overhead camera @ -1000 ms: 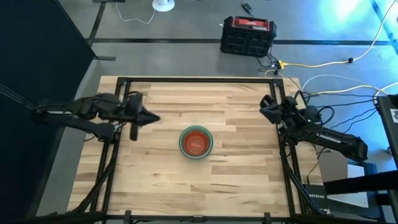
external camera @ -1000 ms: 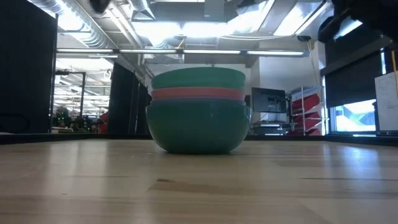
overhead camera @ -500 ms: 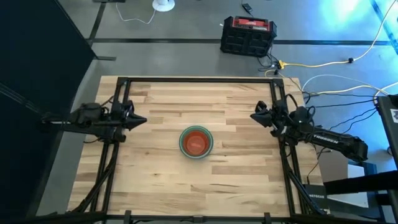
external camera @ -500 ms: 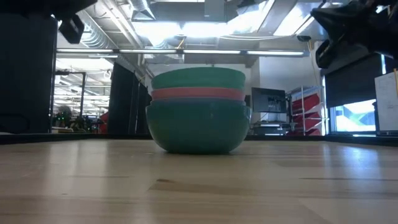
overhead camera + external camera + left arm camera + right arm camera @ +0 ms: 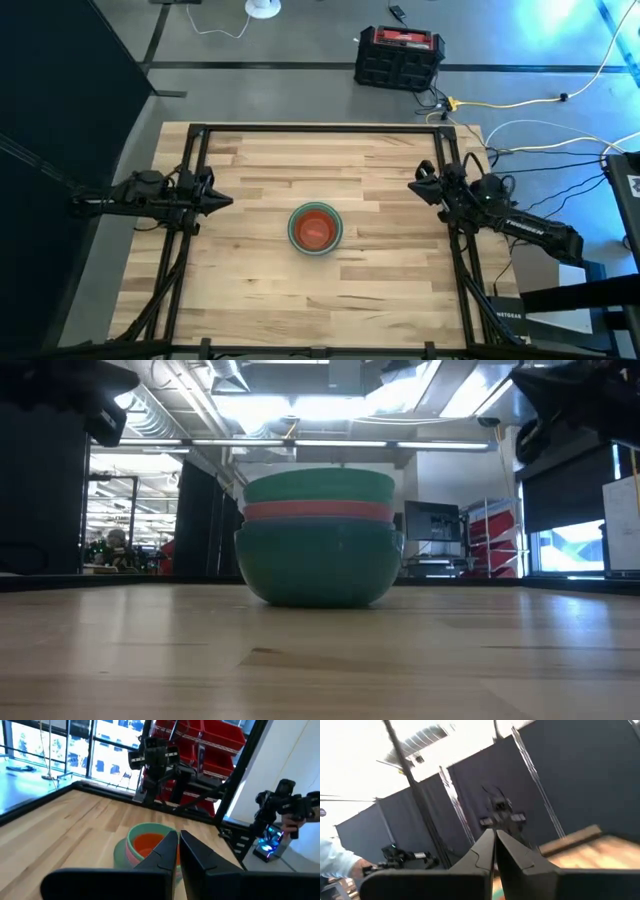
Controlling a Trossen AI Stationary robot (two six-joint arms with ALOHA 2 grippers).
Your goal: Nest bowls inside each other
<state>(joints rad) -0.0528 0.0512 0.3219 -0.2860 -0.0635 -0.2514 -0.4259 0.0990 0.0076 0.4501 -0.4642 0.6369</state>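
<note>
- Wooden table (image 5: 380, 290), pale planks, carries one nested stack of bowls (image 5: 316, 228) near its middle, well apart from both arms
- Stack stands upright, mouths facing up; round, so no long axis to tell
- Low view counts three layers at the side: big teal-green bowl (image 5: 318, 563) at the bottom, pink rim (image 5: 318, 511) above it, green bowl (image 5: 320, 487) on top
- Orange-red bowl (image 5: 317, 230), the smallest, sits innermost, one only; a fifth bowl cannot be made out
- Left gripper (image 5: 226, 200) at the table's left edge, fingers together, holding nothing, pointing toward the stack
- Right gripper (image 5: 416, 189) at the right edge, fingers likewise pressed together, empty
</note>
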